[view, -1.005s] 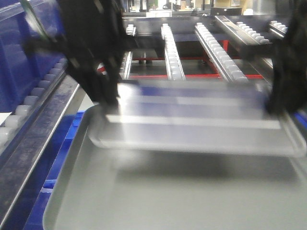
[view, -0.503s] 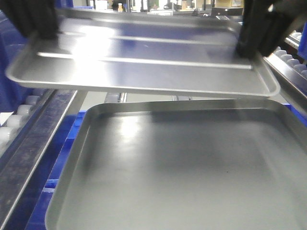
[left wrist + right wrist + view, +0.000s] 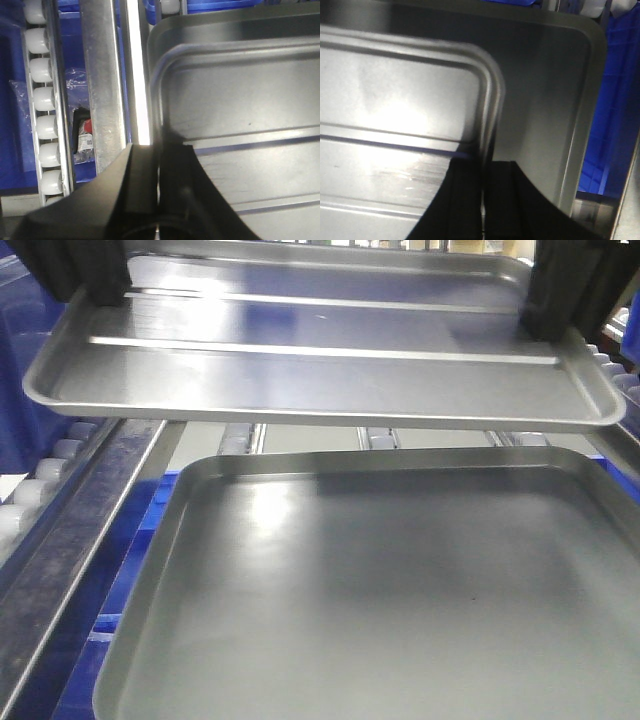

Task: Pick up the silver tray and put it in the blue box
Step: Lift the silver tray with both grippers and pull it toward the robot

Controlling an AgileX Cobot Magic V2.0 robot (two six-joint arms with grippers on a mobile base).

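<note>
Over grey tray, left fingers and right fingers pinch rims of silver tray.

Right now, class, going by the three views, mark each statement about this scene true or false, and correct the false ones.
1. The silver tray is held in the air above the larger grey tray. True.
2. Only one hand holds the silver tray. False: the left hand and the right hand each clamp one end rim.
3. Two long ridges run across the silver tray's base. True.
4. The larger grey tray has the same ridges across its base. False: its base is plain.
</note>
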